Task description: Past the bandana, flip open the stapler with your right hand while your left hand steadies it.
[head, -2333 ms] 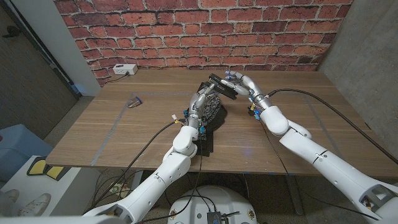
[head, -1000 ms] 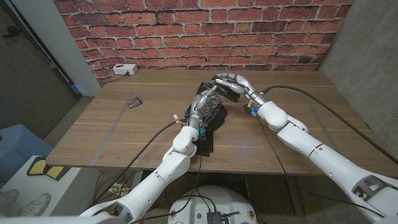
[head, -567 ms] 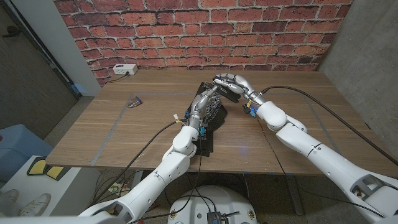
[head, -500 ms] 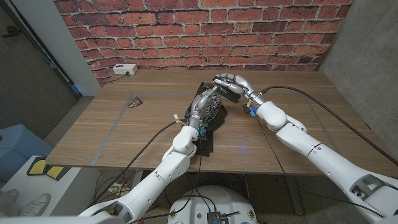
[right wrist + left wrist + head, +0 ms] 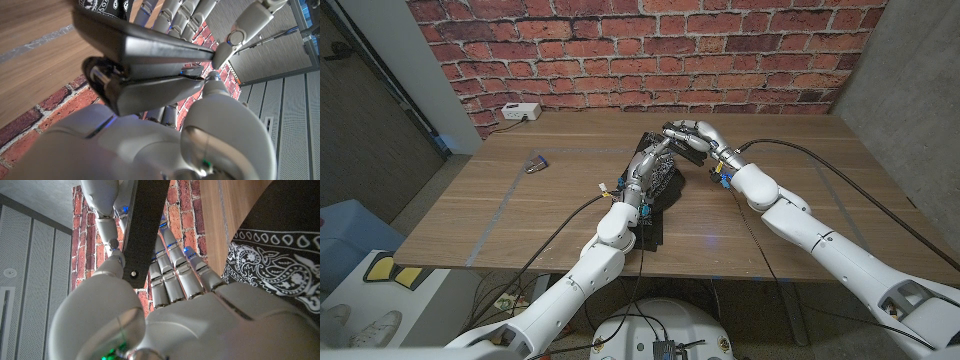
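Note:
The black stapler (image 5: 677, 142) is held up just past the black paisley bandana (image 5: 666, 184) in the middle of the table. My right hand (image 5: 699, 132) wraps its fingers over the stapler's far end. My left hand (image 5: 645, 165) reaches over the bandana and holds the stapler's far end between thumb and fingers. In the left wrist view the stapler (image 5: 144, 225) stands between the thumb and the fingers (image 5: 177, 277), beside the bandana (image 5: 272, 265). In the right wrist view the stapler (image 5: 145, 52) shows its top arm and base slightly parted, above my right hand (image 5: 150, 142).
A white box (image 5: 521, 112) sits at the back left by the brick wall. A small dark object (image 5: 535, 166) lies left of centre. A black flat piece (image 5: 651, 226) lies under my left forearm. Cables trail along both arms.
My right hand's fingers, spread above the stapler 2.3 s ago, have curled down over it. In the last second neither hand nor the stapler has visibly moved.

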You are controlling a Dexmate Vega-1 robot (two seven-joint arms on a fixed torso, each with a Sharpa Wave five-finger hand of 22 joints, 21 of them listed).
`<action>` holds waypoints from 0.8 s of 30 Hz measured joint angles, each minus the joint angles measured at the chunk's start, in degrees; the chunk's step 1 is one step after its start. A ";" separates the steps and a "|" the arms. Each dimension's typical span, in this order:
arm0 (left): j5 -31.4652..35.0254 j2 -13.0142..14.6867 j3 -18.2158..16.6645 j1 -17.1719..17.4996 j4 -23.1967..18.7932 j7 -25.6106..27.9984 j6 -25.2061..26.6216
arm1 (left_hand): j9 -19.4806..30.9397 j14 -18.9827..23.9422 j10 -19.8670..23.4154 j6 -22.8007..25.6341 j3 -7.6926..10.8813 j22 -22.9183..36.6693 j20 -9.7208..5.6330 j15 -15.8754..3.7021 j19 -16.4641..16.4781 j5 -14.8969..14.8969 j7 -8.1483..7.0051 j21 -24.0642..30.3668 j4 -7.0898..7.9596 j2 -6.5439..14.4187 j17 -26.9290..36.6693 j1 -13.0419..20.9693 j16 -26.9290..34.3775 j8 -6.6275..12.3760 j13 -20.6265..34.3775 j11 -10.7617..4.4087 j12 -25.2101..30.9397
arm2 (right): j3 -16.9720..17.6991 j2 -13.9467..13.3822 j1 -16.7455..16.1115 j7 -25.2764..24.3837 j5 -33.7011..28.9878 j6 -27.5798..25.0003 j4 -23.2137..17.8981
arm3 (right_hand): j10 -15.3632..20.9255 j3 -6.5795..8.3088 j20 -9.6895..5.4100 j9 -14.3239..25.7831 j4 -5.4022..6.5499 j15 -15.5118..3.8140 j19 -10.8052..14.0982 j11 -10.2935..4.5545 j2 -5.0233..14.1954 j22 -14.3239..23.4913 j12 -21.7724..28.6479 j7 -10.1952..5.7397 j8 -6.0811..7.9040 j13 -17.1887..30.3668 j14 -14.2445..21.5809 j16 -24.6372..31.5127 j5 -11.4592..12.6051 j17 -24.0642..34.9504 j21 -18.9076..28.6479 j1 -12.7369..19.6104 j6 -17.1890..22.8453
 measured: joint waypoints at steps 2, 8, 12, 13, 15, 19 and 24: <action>-0.01 0.05 0.00 0.05 -0.10 0.00 0.03 | 0.00 0.09 0.08 0.31 0.01 0.00 0.00 0.08 0.00 0.00 0.29 0.00 0.01 0.00 0.00 0.00 0.00 0.00 0.16 -0.06 0.00 | 0.00 0.07 0.00 -0.04 0.05 0.17 0.08 | 0.65 0.16 -0.17 0.00 -0.17 0.13 0.03 -0.04 0.37 0.00 0.50 0.00 0.08 0.20 0.29 0.40 0.00 0.22 0.00 0.38 0.82; -0.06 0.15 0.04 0.12 -0.35 -0.02 0.23 | 0.05 0.09 0.45 0.62 0.01 0.00 0.00 0.08 0.00 -0.02 -0.03 0.00 0.02 0.00 0.00 0.00 -0.34 -0.01 0.21 -0.09 0.00 | 0.11 0.37 -0.19 -0.22 0.73 0.76 0.36 | 2.97 2.55 -2.03 -0.30 -0.46 -0.11 -0.18 -1.36 1.89 0.00 2.12 -1.70 1.06 0.50 1.73 0.88 -0.01 0.60 -0.23 1.89 5.40; -0.10 0.17 0.06 0.12 -0.38 -0.08 0.31 | 0.04 0.09 0.46 0.62 0.01 0.00 0.00 0.08 0.00 -0.03 -0.03 0.00 0.02 -0.23 0.00 0.23 -0.34 -0.01 0.20 -0.10 -0.11 | 0.42 0.53 -0.60 -0.31 1.20 1.07 0.42 | 3.58 4.14 -3.11 -0.41 -0.64 -0.11 -0.31 -1.56 2.31 -0.01 3.10 -2.01 1.51 0.89 2.36 1.33 -0.05 1.02 -0.23 3.11 7.59; -0.10 0.17 0.06 0.12 -0.38 -0.08 0.31 | 0.04 0.09 0.46 0.63 0.01 0.00 0.00 0.08 0.00 -0.04 -0.03 0.00 0.02 -0.23 0.00 0.23 -0.34 -0.01 0.19 -0.10 -0.12 | 0.42 0.53 -0.60 -0.35 1.27 1.13 0.42 | 3.78 4.83 -3.35 -0.41 -0.67 -0.20 -0.51 -1.36 2.45 -0.01 3.35 -1.70 1.76 1.15 2.45 1.40 -0.06 1.18 -0.23 3.25 7.90; -0.13 0.17 0.07 0.12 -0.38 -0.17 0.35 | 0.04 0.09 0.47 0.63 0.01 0.00 0.00 0.08 0.00 -0.04 -0.04 0.00 0.02 -0.30 -0.01 0.30 -0.34 -0.01 0.18 -0.11 -0.13 | 0.58 0.54 -0.85 -0.41 1.39 1.20 0.39 | 3.93 6.49 -3.85 -0.40 -0.75 0.02 -0.59 -1.21 2.23 0.17 3.90 -1.31 2.11 1.36 3.04 1.88 -0.22 1.59 -0.22 4.62 8.29; -0.21 0.17 0.10 0.09 -0.37 -0.33 0.37 | 0.05 0.09 0.48 0.63 0.01 0.00 0.00 0.08 0.00 -0.04 -0.04 0.00 0.02 -0.30 -0.01 0.30 -0.34 -0.05 0.16 -0.11 -0.24 | 0.84 0.58 -1.18 -0.66 1.75 1.32 0.14 | 4.66 9.97 -4.26 -0.08 -0.75 -0.09 -0.80 -0.47 0.88 0.27 5.16 -0.81 2.20 1.68 3.56 2.32 0.19 2.40 -0.22 5.96 8.79; -0.25 0.17 0.13 0.01 -0.31 -0.46 0.41 | 0.05 0.39 0.50 0.63 0.01 0.00 0.00 -0.21 0.00 -0.09 -0.04 0.00 0.02 -0.31 -0.01 0.30 -0.34 -0.05 0.28 -0.13 -0.05 | 1.09 0.76 -1.49 -0.90 2.16 1.62 0.10 | 5.00 11.21 -4.88 0.16 0.05 -0.09 -0.79 -0.11 0.42 0.27 5.98 -0.49 2.43 1.70 3.56 2.32 0.19 2.96 -0.44 6.42 9.10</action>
